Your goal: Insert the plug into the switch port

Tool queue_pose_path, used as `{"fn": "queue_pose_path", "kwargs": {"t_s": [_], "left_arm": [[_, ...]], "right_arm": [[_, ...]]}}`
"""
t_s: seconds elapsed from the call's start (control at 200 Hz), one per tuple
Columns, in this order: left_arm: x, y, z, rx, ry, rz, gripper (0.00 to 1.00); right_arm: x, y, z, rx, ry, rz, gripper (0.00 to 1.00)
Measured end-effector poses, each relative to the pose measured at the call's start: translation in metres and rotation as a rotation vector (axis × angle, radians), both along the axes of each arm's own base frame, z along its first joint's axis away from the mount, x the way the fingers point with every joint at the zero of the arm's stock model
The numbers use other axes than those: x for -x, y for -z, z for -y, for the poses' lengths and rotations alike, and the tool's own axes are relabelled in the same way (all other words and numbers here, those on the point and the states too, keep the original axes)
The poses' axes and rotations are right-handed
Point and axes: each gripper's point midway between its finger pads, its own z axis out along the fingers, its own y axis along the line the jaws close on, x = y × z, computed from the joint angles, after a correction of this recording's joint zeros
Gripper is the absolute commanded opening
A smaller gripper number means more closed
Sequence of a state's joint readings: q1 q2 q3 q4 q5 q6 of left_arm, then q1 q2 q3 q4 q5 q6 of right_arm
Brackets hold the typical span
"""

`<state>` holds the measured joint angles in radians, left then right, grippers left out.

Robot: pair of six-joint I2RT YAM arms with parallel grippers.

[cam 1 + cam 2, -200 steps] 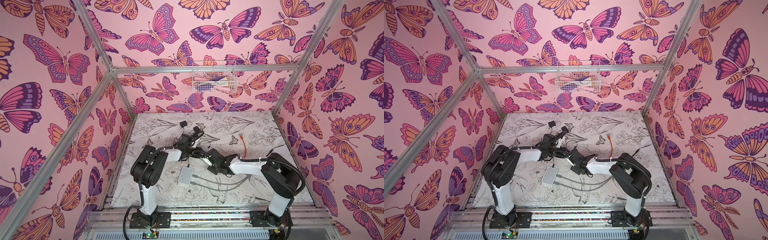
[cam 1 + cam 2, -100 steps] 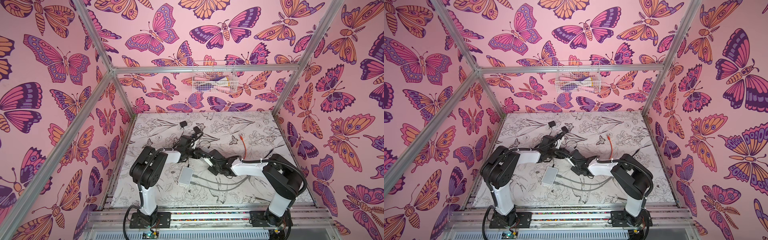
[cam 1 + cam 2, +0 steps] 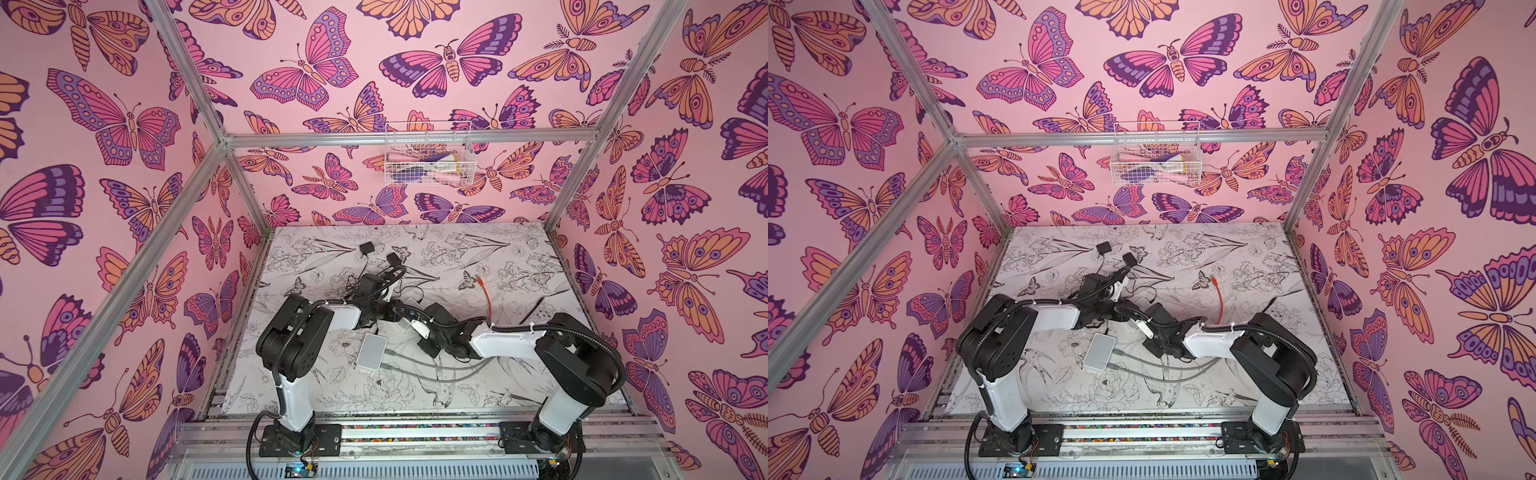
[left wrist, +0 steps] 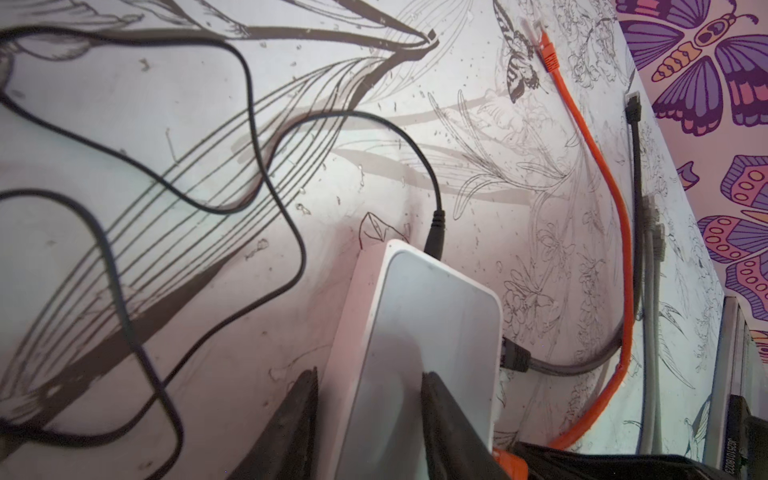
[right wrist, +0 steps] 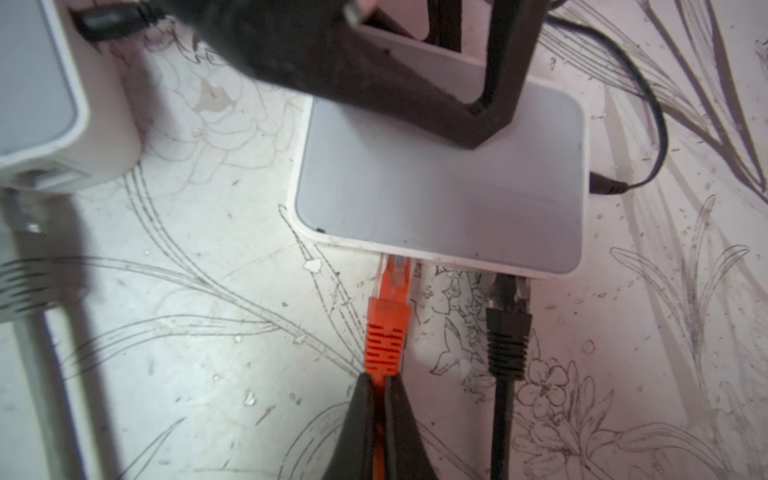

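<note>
Orange plug nearer white switch

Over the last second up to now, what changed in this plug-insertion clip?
The right arm shifted slightly rightward in both top views, with the right gripper still shut on the orange cable just behind the orange Ethernet plug, whose tip sits at the white switch port. The left gripper stayed astride that switch. Nothing taken or released; the second switch unmoved.

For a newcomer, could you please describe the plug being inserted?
On the flowery table, find the white box under the left tool. Two plugs meet its edge. Ours is the orange plug, pinched by the right tool; its neighbour is a black plug.
</note>
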<state>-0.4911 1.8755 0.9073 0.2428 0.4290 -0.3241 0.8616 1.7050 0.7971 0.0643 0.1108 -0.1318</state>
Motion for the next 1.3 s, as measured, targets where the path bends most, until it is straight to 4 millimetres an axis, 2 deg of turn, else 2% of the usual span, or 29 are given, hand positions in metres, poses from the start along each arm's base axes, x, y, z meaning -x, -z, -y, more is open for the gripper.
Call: {"fn": "queue_pose_path", "kwargs": {"t_s": [0.506, 0.767, 1.303], "left_arm": [[0.001, -0.001, 0.006, -0.018, 0.007, 0.042, 0.38], [-0.015, -0.002, 0.005, -0.063, -0.036, 0.143, 0.38], [-0.022, -0.003, 0.008, -0.042, -0.065, 0.237, 0.37]], "right_arm": [[-0.001, 0.0, 0.001, -0.049, 0.007, -0.052, 0.0], [-0.02, 0.0, -0.006, -0.049, -0.007, -0.154, 0.0], [-0.025, 0.0, -0.007, -0.144, -0.016, -0.22, 0.0]]}}
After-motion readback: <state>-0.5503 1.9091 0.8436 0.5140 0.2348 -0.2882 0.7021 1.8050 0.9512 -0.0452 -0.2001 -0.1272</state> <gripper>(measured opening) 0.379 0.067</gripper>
